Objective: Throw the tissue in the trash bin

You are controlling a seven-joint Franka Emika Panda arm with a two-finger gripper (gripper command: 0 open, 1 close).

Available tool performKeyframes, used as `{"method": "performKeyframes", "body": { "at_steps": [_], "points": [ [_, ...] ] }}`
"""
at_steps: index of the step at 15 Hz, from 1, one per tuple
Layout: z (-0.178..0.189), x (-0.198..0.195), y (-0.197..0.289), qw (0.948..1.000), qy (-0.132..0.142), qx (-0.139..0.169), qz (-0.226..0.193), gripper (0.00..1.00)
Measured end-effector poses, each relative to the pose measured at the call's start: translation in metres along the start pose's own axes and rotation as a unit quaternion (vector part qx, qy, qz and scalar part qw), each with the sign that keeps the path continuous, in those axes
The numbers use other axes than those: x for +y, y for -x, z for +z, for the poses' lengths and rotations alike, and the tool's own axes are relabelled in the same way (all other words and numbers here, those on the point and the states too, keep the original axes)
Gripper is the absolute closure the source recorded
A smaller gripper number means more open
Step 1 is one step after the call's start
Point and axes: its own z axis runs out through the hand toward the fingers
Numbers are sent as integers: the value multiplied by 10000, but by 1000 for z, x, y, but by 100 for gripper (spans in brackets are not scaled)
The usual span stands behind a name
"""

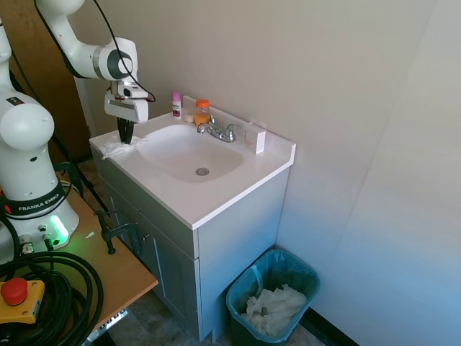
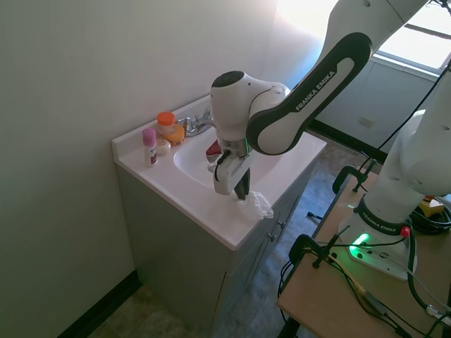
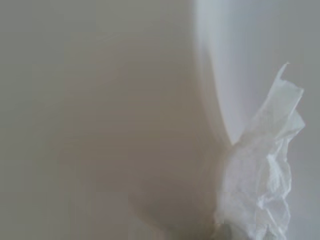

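The tissue (image 1: 115,148) is a small crumpled white wisp lying on the front left corner of the white vanity top (image 1: 216,194). My gripper (image 1: 126,135) stands straight down on the tissue's edge, its dark fingers drawn together on the paper. From the other side, the gripper (image 2: 242,191) touches the tissue (image 2: 259,205) near the counter's front edge. The tissue (image 3: 265,175) rises crumpled in the wrist view. The dark teal trash bin (image 1: 241,316), lined with a blue-green bag, stands on the floor right of the vanity, out of the second exterior view.
A heap of crumpled white paper (image 1: 274,306) fills the bin. A faucet (image 1: 220,131), a pink bottle (image 1: 176,104) and an orange-capped bottle (image 1: 202,112) stand behind the sink basin (image 1: 191,151). A wooden table edge (image 1: 122,267) lies left of the vanity.
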Motion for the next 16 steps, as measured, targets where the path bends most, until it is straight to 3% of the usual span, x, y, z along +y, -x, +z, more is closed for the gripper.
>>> {"method": "performKeyframes", "body": {
  "at_steps": [6,8,10,13,16],
  "points": [
    [-10,0,-9,9995,-267,72,119,100],
    [-39,7,-20,9973,-610,183,364,100],
    [-85,27,-41,9912,-1035,444,692,100],
    [-151,83,-94,9709,-1662,739,1560,100],
    [-182,145,-175,9393,-2079,794,2612,100]
  ]
}}
